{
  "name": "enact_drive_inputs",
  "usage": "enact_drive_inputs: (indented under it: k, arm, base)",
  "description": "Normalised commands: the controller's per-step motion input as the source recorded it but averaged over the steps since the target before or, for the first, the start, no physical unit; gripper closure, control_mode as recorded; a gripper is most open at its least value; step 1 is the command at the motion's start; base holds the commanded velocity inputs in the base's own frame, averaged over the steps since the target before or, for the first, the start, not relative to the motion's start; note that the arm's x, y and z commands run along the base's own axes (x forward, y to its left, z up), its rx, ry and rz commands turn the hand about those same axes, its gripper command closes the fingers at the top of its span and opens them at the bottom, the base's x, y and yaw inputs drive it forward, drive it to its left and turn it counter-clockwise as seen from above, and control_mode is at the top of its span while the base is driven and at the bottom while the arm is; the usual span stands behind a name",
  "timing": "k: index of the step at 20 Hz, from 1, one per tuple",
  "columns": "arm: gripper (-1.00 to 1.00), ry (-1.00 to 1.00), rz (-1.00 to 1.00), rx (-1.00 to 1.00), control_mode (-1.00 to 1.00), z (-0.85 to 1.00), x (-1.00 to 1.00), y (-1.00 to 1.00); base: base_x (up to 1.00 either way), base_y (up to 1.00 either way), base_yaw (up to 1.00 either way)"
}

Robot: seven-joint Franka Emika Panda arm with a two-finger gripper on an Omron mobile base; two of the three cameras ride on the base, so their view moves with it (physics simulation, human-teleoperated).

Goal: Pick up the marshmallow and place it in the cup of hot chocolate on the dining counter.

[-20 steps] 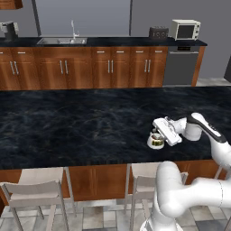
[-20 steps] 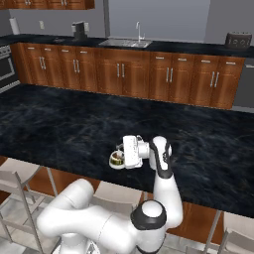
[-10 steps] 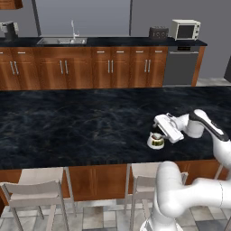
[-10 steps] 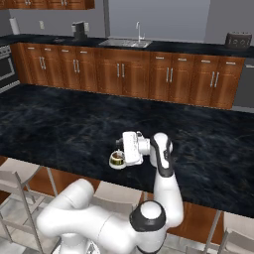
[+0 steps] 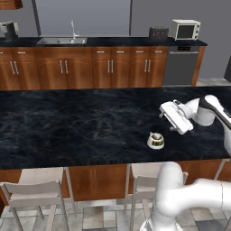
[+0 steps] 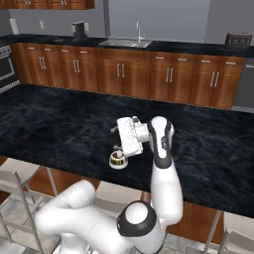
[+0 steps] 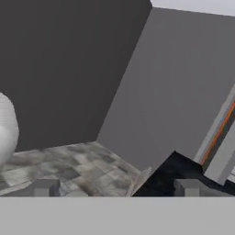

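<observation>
Marshmallow: you are seeing a pale speck inside the cup of hot chocolate (image 5: 156,140), too small to be sure of. That cup is sitting near the dining counter's (image 5: 67,126) front edge, with bare marble spreading wide to its left. Your gripper (image 6: 125,138) is hanging just above it, jaws spread wide, gripping nothing.

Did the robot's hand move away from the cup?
Yes. The gripper has lifted up and back from the cup of hot chocolate, which stays put on the dining counter.
</observation>
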Motion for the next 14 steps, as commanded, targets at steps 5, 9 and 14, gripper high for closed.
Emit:
enact_drive_inputs:
  k: [5, 9, 14]
  arm:
    - [-1.00, -0.35, -0.04, -0.23, -1.00, 0.50, -0.80, 0.26]
    - [-1.00, -0.43, -0.08, -0.27, -1.00, 0.37, -0.68, 0.43]
    - [-1.00, -0.41, -0.13, -0.22, -1.00, 0.53, -0.51, 0.52]
  base:
    - [0.00, 0.00, 0.00]
    - [0.00, 0.00, 0.00]
    - [0.00, 0.00, 0.00]
